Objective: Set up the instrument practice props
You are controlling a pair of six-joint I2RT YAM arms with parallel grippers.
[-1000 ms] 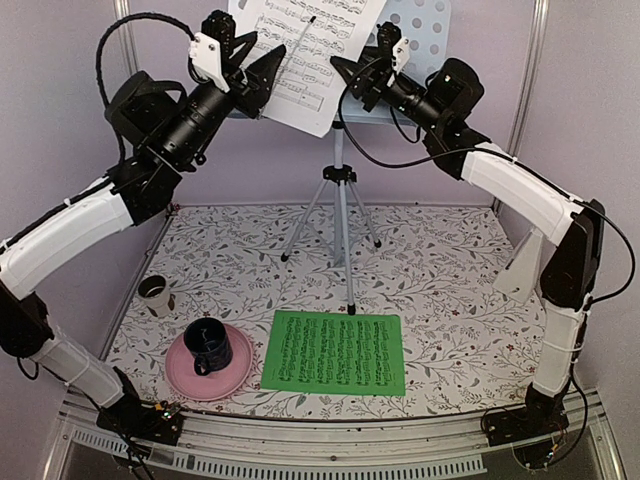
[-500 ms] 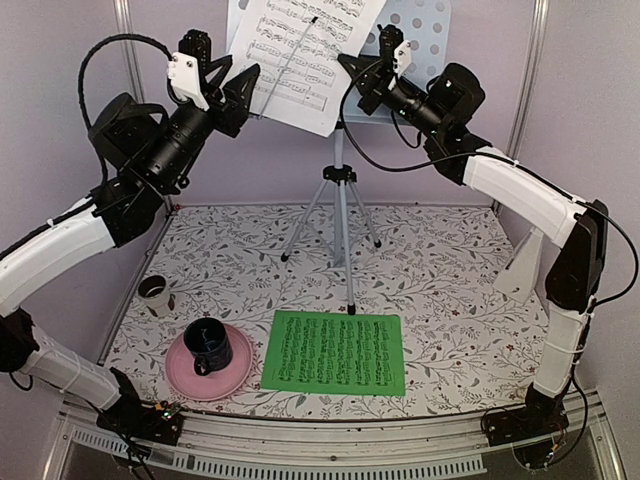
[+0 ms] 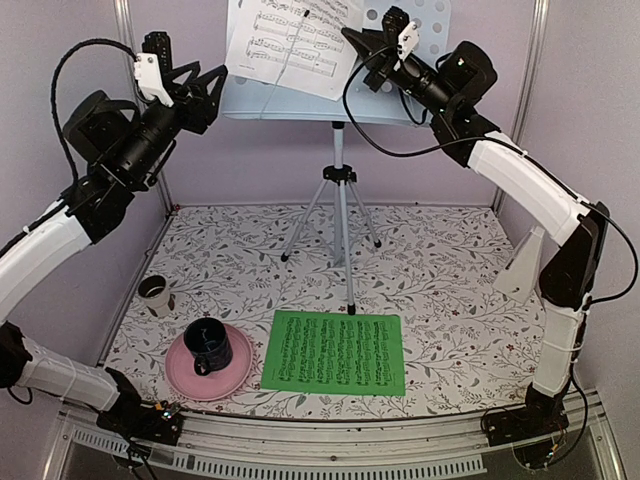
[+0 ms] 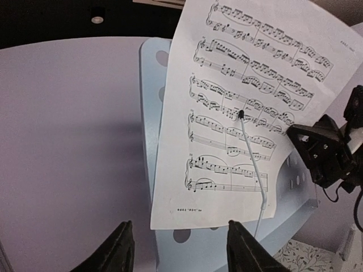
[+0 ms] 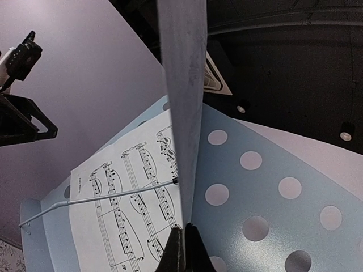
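Observation:
The pale-blue perforated music stand [image 3: 300,100] rises on its silver tripod [image 3: 340,215] at the back. The white sheet of music [image 3: 290,40] lies tilted against it under a thin wire arm [image 4: 252,153]. My right gripper [image 3: 352,36] is shut on the sheet's right edge [image 5: 184,90], which curls toward the right wrist camera; its jaws [image 5: 184,232] meet on the paper. My left gripper [image 3: 212,78] hangs open to the left of the stand, clear of the sheet [image 4: 238,85], nothing between its fingers [image 4: 122,249]. The green sheet of music [image 3: 335,352] lies flat on the table. A white pyramid metronome [image 3: 522,265] stands behind my right arm.
A dark mug on a pink plate [image 3: 235,375] sits at the front left, with a small beige cup [image 3: 155,293] behind it. Silver frame posts [image 3: 530,60] and purple walls close in the back and sides. The tripod's legs spread over the floral mat [image 3: 440,260].
My left gripper has drawn back to the left, away from the white sheet. The right gripper has shut on the sheet's right edge and lifted it; the sheet now sits higher on the stand.

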